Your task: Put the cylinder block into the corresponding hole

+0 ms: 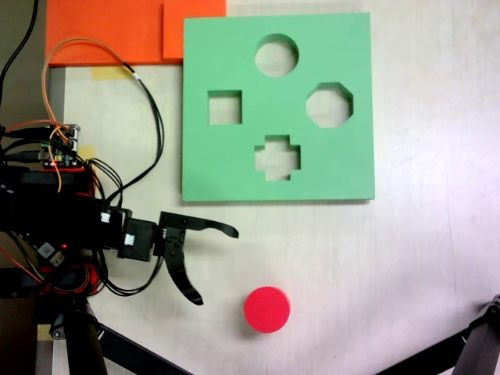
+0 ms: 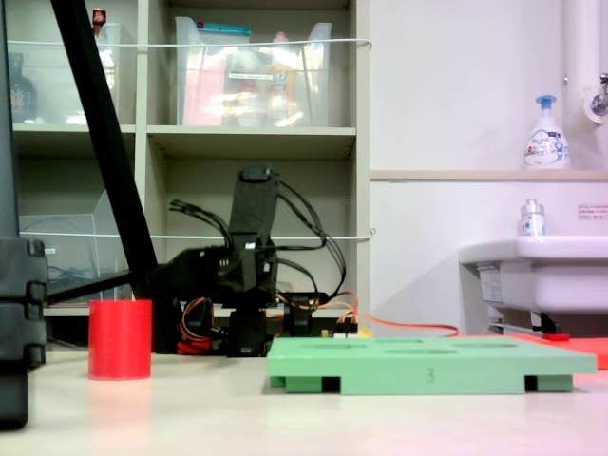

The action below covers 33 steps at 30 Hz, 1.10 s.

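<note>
The cylinder block [image 1: 267, 309], short and bright red, stands upright on the pale table in the lower middle of the first exterior view; in the second exterior view the cylinder block [image 2: 121, 339] is at the left. The green foam board [image 1: 211, 160] lies flat above it. Its circular hole [image 1: 276, 55] is near the board's far edge, beside square, octagonal and cross cut-outs. My gripper [image 1: 216, 266] is open and empty, its black fingers spread, just left of the block and below the board's lower left corner. In the second exterior view the arm [image 2: 245, 275] stands behind the board [image 2: 432, 366].
Orange foam sheets [image 1: 117, 31] lie at the top left of the first exterior view. Cables [image 1: 144, 101] loop from the arm's base. Black tripod legs [image 1: 469, 348] cross the bottom corners. Shelves [image 2: 256, 142] and a sink [image 2: 532, 271] stand behind the table in the second exterior view.
</note>
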Available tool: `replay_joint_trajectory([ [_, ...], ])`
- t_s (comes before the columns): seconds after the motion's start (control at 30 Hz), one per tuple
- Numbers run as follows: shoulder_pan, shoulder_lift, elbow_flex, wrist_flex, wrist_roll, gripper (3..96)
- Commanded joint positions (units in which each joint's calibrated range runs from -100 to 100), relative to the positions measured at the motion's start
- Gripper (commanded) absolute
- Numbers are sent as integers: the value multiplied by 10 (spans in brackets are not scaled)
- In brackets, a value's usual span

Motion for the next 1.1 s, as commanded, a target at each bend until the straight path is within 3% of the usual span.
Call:
replay_joint_trajectory([
  [0.03, -11, 371, 39, 361, -2, 823],
  [0.13, -21, 516, 89, 376, 0, 824],
  [0.83, -72, 874, 417, 376, 34, 809],
  [1.03, -76, 900, 432, 376, 35, 576],
  [1.1, -77, 897, 434, 376, 36, 454],
])
